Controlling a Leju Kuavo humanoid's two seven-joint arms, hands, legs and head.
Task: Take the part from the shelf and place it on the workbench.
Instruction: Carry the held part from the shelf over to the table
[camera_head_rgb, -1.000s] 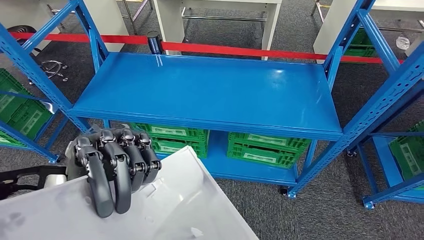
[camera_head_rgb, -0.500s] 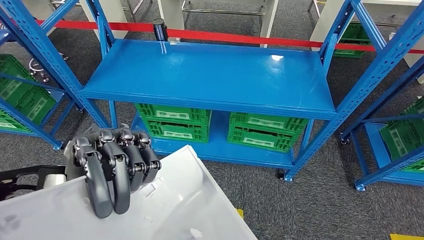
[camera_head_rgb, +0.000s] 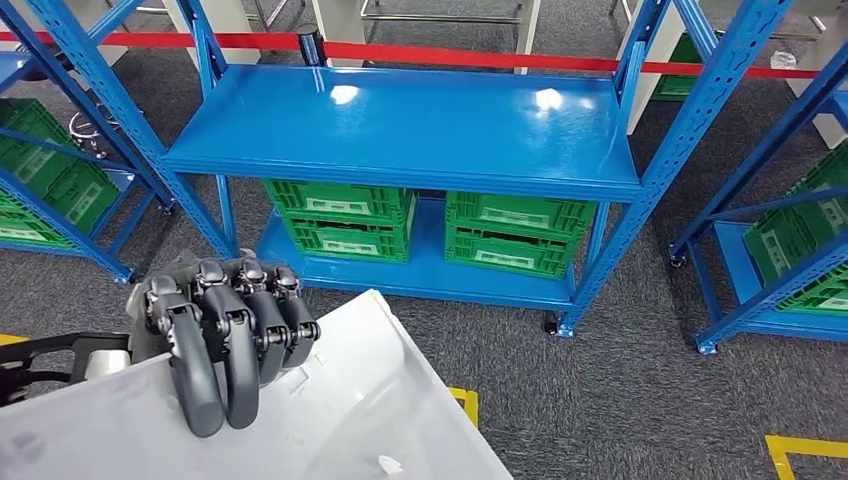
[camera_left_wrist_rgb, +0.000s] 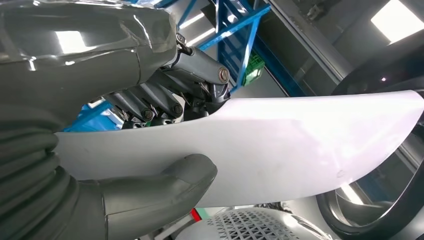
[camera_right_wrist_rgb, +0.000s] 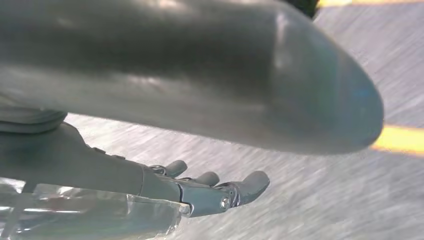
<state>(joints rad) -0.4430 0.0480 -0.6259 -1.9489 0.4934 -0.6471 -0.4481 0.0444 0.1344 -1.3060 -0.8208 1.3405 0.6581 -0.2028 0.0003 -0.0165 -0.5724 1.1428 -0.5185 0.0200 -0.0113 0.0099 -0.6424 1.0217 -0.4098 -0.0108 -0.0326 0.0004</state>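
My left hand (camera_head_rgb: 222, 335) grips a large white sheet-like part (camera_head_rgb: 340, 420) at the lower left of the head view, dark fingers curled over its upper edge. In the left wrist view the thumb (camera_left_wrist_rgb: 165, 187) presses one face of the white part (camera_left_wrist_rgb: 300, 145) and the fingers (camera_left_wrist_rgb: 165, 102) clamp the other. The blue shelf (camera_head_rgb: 400, 125) stands ahead with its upper board bare. My right hand (camera_right_wrist_rgb: 210, 190) hangs over the grey floor, fingers stretched out and holding nothing.
Green crates (camera_head_rgb: 345, 220) sit on the shelf's lower level, with more green crates (camera_head_rgb: 40, 190) in the racks on both sides. A red barrier tape (camera_head_rgb: 450, 55) runs behind the shelf. Yellow floor markings (camera_head_rgb: 800, 450) lie on grey carpet at the lower right.
The whole view has shifted: the shelf now sits higher and farther away and more floor shows, so the camera has moved back. My left hand keeps its grip on the white part.
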